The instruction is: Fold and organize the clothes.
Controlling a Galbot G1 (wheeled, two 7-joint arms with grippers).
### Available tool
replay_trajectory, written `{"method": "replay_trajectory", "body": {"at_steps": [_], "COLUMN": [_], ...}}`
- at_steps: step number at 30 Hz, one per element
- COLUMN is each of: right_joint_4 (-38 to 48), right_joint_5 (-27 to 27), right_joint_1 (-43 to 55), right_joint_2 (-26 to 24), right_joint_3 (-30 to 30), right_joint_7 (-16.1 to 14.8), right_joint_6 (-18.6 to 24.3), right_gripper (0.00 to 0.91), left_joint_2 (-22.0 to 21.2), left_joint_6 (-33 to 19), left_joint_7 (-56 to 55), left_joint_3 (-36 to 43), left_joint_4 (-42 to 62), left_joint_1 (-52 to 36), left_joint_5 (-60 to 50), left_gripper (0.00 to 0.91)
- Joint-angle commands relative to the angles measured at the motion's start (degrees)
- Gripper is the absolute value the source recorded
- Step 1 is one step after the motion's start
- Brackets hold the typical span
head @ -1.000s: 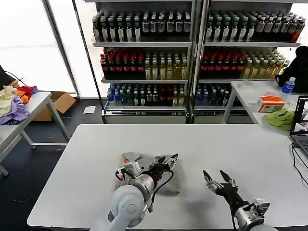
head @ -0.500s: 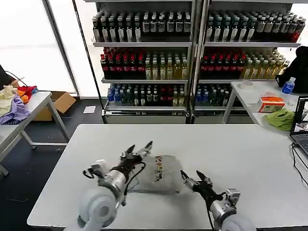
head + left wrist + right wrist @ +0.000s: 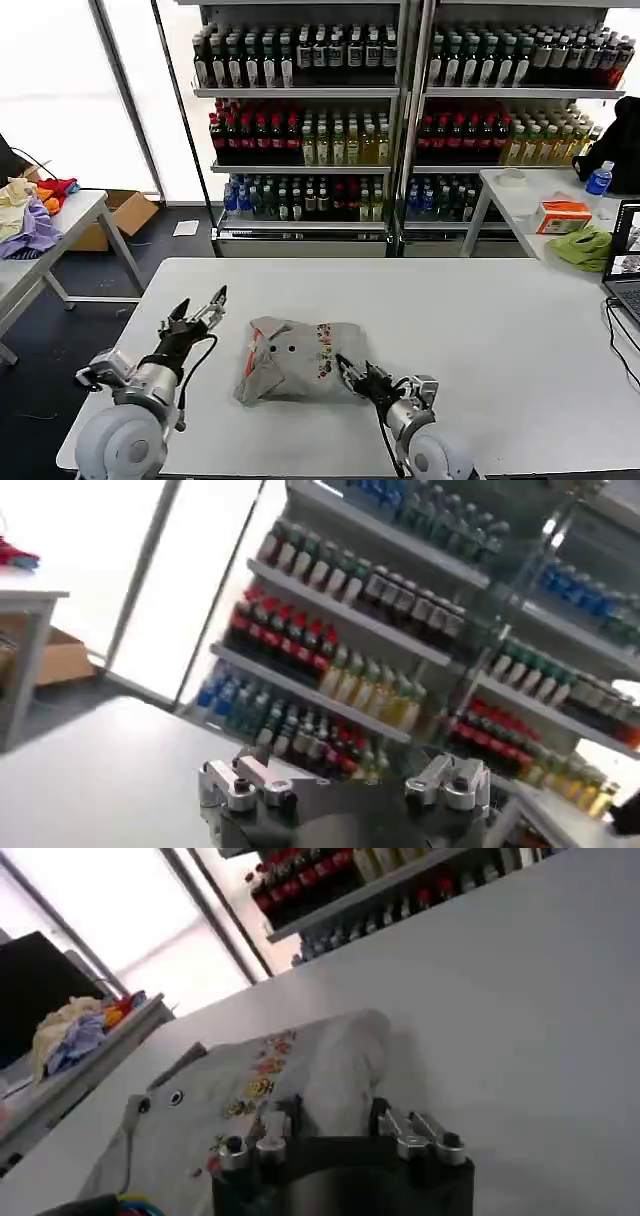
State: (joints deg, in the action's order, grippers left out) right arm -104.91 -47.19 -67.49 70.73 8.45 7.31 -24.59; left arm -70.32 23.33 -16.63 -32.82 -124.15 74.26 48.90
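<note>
A light grey shirt [image 3: 288, 360] lies folded into a lumpy bundle on the white table [image 3: 480, 310], its multicoloured print [image 3: 325, 352] facing up. My left gripper [image 3: 203, 301] hovers open just left of the shirt, clear of it, fingers pointing up and away. My right gripper [image 3: 350, 370] is low at the shirt's right edge. In the right wrist view the shirt [image 3: 300, 1063] shows its print and small buttons, and the right gripper [image 3: 334, 1116] is shut with the shirt's rounded fold between its fingers.
Shelves of bottles [image 3: 400, 110] stand behind the table. A side table on the left carries purple, red and yellow garments [image 3: 30, 215]. A table on the right holds a lime-green cloth [image 3: 584, 246], an orange box [image 3: 563, 214] and a laptop [image 3: 626, 255].
My left gripper has drawn back to the left, off the shirt. My right gripper has moved left up to the shirt's right edge. The shirt now lies uncovered, a little further left.
</note>
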Motion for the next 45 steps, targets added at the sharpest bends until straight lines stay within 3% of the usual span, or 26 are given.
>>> {"method": "replay_trajectory", "body": {"at_steps": [1, 8, 10, 14, 22, 23, 24, 27, 33, 39, 42, 45], "right_joint_4": [0.33, -2.77, -3.25, -3.67, -2.6, -2.94, -3.27, -4.73, -7.91, -8.55, -11.62, -13.27], "right_joint_5": [-2.76, -3.6, -1.42, 0.08, 6.67, 7.0, 7.0, 9.52, 9.54, 9.76, 10.08, 12.43], "right_joint_1": [0.74, -2.84, -4.03, -5.97, -8.56, -8.71, -8.73, -9.04, -10.51, -7.23, -4.33, -1.08], "right_joint_2": [-0.69, -5.67, -8.09, -12.25, -16.36, -16.29, -16.05, -15.31, -15.95, -16.55, -14.37, -10.26], "right_joint_3": [0.31, 8.02, 10.55, 14.36, 19.17, 19.29, 19.37, 20.49, 25.35, 25.97, 22.73, 14.08], "right_joint_7": [0.02, -2.66, -4.46, -5.15, -6.12, -6.13, -6.22, -7.09, -4.38, -2.36, -1.13, 1.78], "right_joint_6": [-0.74, -0.56, 0.2, -0.08, -3.42, -3.01, -2.4, -1.09, -1.4, 0.5, 2.16, 3.16], "right_gripper": [0.0, 0.0, 0.0, 0.0, 0.0, 0.091, 0.907, 0.907, 0.907, 0.907, 0.907, 0.907], "left_joint_2": [1.58, 0.6, -0.26, -2.33, -3.9, -3.95, -3.98, -3.98, -3.95, -3.85, -3.34, -2.97], "left_joint_6": [-4.42, -8.2, -10.42, -13.21, -12.92, -12.77, -12.69, -12.05, -11.12, -10.99, -10.85, -10.88], "left_joint_7": [9.19, 9.41, 9.37, 9.82, 10.16, 10.17, 10.1, 10.11, 10.41, 10.42, 10.43, 10.51], "left_joint_3": [-7.39, -3.76, -2.05, -0.02, 1.47, 1.46, 1.46, 1.25, 1.02, 1.48, 1.35, 1.11], "left_joint_4": [1.95, 3.51, 4.13, 5.76, 5.71, 5.69, 5.68, 5.45, 5.09, 5.11, 4.82, 4.92], "left_joint_1": [5.01, 6.05, 6.25, 6.2, 6.67, 6.73, 6.74, 6.8, 6.59, 5.57, 5.44, 5.53], "left_joint_5": [-9.03, -13.24, -16.97, -24.14, -23.22, -23.02, -22.76, -21.16, -17.16, -16.97, -16.58, -16.74], "left_gripper": [0.907, 0.907, 0.907, 0.907, 0.907, 0.907, 0.907, 0.907, 0.907, 0.907, 0.907, 0.907]}}
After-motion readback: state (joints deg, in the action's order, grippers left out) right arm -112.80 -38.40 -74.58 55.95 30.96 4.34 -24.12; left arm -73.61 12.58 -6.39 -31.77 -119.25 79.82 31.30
